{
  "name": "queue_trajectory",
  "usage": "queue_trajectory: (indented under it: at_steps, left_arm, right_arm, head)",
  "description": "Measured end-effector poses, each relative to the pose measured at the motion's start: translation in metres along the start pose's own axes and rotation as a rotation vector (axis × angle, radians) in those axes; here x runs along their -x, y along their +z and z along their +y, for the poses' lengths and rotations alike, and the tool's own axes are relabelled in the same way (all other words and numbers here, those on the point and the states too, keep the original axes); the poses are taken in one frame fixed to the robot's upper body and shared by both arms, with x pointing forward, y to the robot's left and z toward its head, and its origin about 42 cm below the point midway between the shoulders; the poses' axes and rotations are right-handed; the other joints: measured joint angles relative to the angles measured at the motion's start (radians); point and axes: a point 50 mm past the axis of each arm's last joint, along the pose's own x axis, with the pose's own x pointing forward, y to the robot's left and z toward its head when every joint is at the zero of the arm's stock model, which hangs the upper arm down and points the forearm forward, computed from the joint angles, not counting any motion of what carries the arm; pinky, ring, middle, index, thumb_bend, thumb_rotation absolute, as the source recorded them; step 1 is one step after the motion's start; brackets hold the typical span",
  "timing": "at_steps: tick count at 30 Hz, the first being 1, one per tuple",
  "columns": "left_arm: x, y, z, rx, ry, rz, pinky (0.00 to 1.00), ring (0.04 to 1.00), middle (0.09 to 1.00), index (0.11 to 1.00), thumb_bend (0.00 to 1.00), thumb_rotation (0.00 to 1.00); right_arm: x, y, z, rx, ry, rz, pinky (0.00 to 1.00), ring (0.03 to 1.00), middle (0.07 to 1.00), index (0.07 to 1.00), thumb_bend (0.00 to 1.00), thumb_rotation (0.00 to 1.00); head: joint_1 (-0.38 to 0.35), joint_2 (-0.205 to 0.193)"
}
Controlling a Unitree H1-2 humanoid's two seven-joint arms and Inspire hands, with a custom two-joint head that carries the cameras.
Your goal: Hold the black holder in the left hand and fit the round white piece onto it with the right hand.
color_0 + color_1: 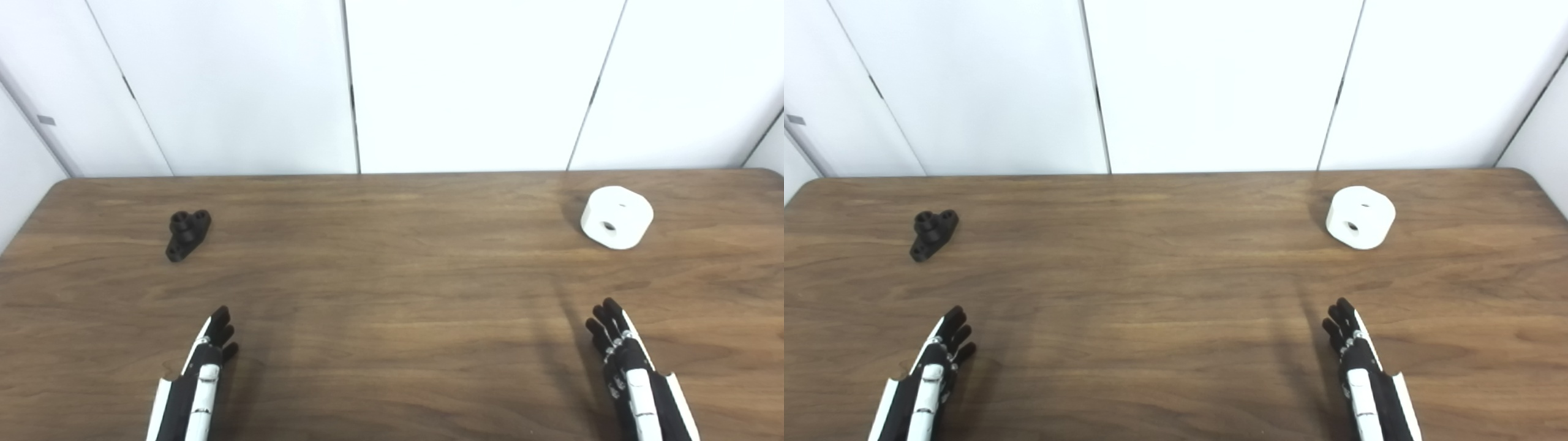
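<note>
the black holder (188,234) lies on the far left of the wooden table (392,306), well apart from the round white piece (617,217) at far right. near the front edge, the left hand (199,373) and right hand (628,367) hold nothing, fingers extended.

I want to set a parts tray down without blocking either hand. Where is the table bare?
The widest bare patch is mid-table, between the black holder at left and the round white piece at right. Nowhere is crowded; the left hand and right hand sit near the front edge.
</note>
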Motion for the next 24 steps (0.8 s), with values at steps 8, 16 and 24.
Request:
queue_trajectory:
  at_steps: [8, 16, 24]
  left_arm:
    - [-0.0001, 0.0000, -0.0002, -0.001, -0.001, 0.001, 0.93, 0.954, 0.967, 0.957, 0.47, 0.96]
    - [-0.0009, 0.0004, -0.0010, 0.000, 0.000, 0.004, 0.93, 0.949, 0.960, 0.950, 0.47, 0.95]
    - [-0.0014, 0.0005, -0.0036, 0.000, -0.006, 0.003, 0.93, 0.952, 0.958, 0.939, 0.48, 0.91]
  right_arm:
    - [0.0000, 0.0000, 0.0000, 0.000, 0.000, 0.000, 0.98, 0.933, 0.949, 0.949, 0.47, 0.94]
    - [-0.0002, -0.0001, 0.0000, 0.000, 0.000, 0.002, 0.98, 0.941, 0.951, 0.951, 0.46, 0.95]
    - [-0.0006, 0.0001, -0.0013, -0.004, -0.001, 0.001, 0.99, 0.948, 0.954, 0.954, 0.46, 0.95]
  head:
    - [0.002, 0.002]
    - [0.008, 0.003]
    - [0.043, -0.003]
